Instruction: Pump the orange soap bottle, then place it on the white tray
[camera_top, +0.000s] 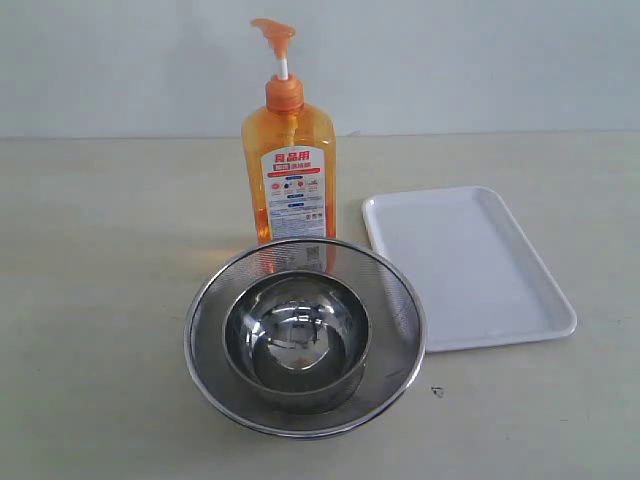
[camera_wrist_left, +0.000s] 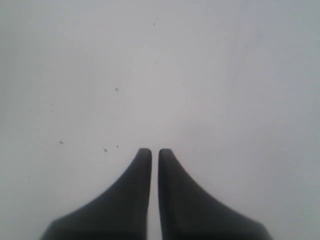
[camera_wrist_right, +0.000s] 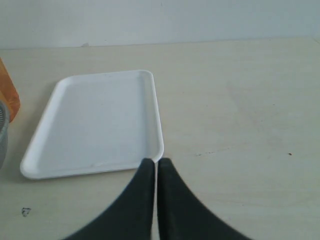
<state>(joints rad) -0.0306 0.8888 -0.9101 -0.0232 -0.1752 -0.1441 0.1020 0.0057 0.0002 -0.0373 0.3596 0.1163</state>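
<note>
The orange soap bottle (camera_top: 288, 170) stands upright at the table's middle, pump head raised, label facing the camera. The white tray (camera_top: 465, 265) lies flat to its right with nothing on it. No arm shows in the exterior view. In the left wrist view my left gripper (camera_wrist_left: 155, 152) is shut over a plain pale surface, holding nothing. In the right wrist view my right gripper (camera_wrist_right: 157, 162) is shut and holds nothing, lined up with the near corner of the white tray (camera_wrist_right: 95, 125). A sliver of the orange soap bottle (camera_wrist_right: 9, 95) shows at that view's edge.
A round steel mesh strainer (camera_top: 400, 300) with a smaller steel bowl (camera_top: 297, 335) nested inside sits right in front of the bottle, hiding its base. The strainer's rim (camera_wrist_right: 2, 132) also shows in the right wrist view. A small dark speck (camera_top: 437, 391) marks the table.
</note>
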